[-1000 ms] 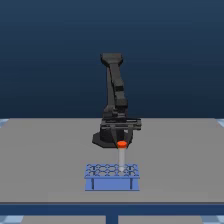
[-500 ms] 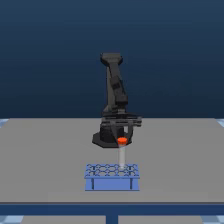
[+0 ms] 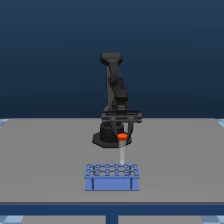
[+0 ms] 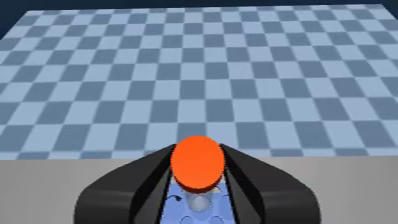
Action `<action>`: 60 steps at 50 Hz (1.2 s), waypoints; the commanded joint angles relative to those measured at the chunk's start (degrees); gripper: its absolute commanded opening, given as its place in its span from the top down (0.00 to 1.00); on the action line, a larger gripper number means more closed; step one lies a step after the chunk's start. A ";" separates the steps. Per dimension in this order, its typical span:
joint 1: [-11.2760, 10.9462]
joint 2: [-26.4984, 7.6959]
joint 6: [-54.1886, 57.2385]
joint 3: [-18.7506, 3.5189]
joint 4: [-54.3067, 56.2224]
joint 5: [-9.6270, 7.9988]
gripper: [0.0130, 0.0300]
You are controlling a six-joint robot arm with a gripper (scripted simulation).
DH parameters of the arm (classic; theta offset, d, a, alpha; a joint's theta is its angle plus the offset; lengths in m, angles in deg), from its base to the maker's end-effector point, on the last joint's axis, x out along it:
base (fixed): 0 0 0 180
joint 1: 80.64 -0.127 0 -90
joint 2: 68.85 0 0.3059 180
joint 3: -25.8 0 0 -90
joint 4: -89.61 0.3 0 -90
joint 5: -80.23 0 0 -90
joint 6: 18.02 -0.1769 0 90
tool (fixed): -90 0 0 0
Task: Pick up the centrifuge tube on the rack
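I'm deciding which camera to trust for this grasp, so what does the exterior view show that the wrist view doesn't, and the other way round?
Only the exterior view shows the whole black jointed arm and the slender translucent tube body standing in the low light-blue rectangular rack. Only the wrist view shows a blue checkered floor beyond the table edge, and the black tool flanking the cap closely. Both show the orange-red round cap of the centrifuge tube and part of the rack.

A computer-rendered lab scene is shown rather than a real room. A flat grey tabletop [image 3: 45, 155] is set against a plain dark-blue backdrop, with a checkered floor [image 4: 195, 75] seen from the wrist. A blue rack [image 3: 111, 177] suggests lab work.
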 commanded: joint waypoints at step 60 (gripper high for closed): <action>0.00 0.73 7.99 -1.25 6.92 1.75 1.00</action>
